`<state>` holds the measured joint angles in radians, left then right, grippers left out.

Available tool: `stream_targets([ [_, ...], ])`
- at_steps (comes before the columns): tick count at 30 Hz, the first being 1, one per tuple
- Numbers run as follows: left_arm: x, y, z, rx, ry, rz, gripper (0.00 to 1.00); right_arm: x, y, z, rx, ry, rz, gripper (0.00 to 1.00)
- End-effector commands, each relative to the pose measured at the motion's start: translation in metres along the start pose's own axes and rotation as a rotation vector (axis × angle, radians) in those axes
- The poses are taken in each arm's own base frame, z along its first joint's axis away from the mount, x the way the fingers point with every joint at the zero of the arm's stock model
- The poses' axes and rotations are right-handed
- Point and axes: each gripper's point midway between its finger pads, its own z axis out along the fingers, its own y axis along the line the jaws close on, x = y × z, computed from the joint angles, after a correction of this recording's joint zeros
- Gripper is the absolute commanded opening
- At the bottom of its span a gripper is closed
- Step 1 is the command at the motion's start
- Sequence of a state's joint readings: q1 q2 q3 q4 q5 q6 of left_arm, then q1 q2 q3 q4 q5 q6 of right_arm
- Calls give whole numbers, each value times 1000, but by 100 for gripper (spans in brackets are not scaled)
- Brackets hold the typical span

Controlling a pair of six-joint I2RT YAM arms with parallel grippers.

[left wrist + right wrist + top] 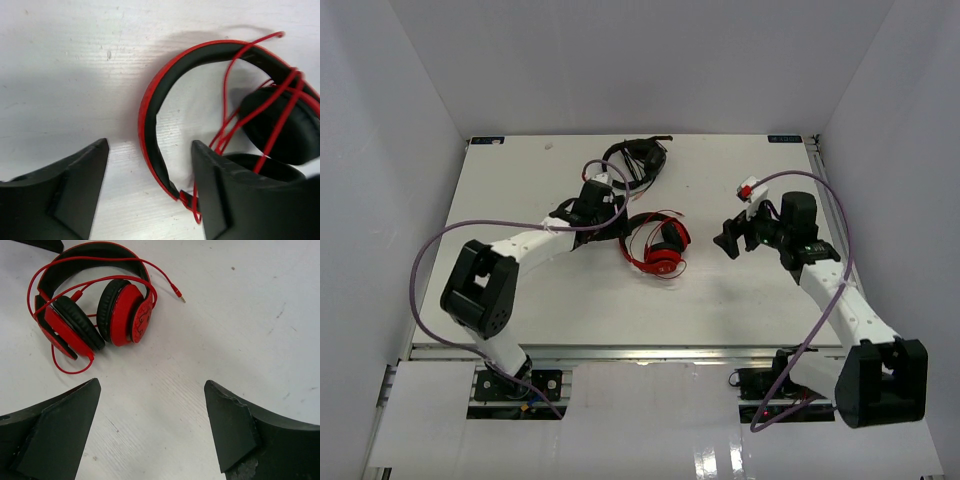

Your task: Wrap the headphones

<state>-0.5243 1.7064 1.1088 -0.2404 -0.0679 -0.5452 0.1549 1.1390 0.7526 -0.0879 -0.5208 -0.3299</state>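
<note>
The red headphones (660,246) lie folded at the table's middle, their thin red cable (165,279) looped loosely over headband and earcups, the plug (178,293) lying free on the table. My left gripper (619,228) is open at their left side. In the left wrist view the headphones (155,95) have the lower end of the headband between my open gripper's (150,144) fingers, untouched, with cable loops (226,85) beside the right finger (240,195). My right gripper (728,243) is open and empty to their right. The headphones (95,300) lie ahead of the right gripper (151,384).
Black headphones (635,160) with a coiled cable lie at the back of the table, just behind my left arm. A small red-and-white camera (748,188) sits on the right wrist. White walls enclose the table on three sides.
</note>
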Motion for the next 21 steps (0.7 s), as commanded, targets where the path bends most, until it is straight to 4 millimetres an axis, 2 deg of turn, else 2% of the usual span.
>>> stream_targets([
  [1,-25,-3,-49,42,-99,66,82,1,0,-26,65,-27,-24,90],
  [3,-30,-1,-71,46,-135,107,83,6,-5,-34,127,-19,8,90],
  [6,-18,7,-95,72,-145,160,84,14,-5,-44,173,11,56,90],
  [8,-19,-3,-126,166,-202,203,84,22,-2,-48,185,43,107,90],
  [10,-4,-13,-154,293,-239,232,86,28,0,-52,196,67,139,90],
  [12,17,-13,-165,368,-236,250,88,34,1,-55,210,83,161,90],
  [16,31,-12,-212,485,-383,299,95,43,-3,-59,263,85,173,90],
  [17,35,-9,-218,496,-404,306,98,45,-6,-61,288,82,175,90],
  [21,35,-7,-232,500,-439,362,98,50,-20,-68,402,56,225,90],
])
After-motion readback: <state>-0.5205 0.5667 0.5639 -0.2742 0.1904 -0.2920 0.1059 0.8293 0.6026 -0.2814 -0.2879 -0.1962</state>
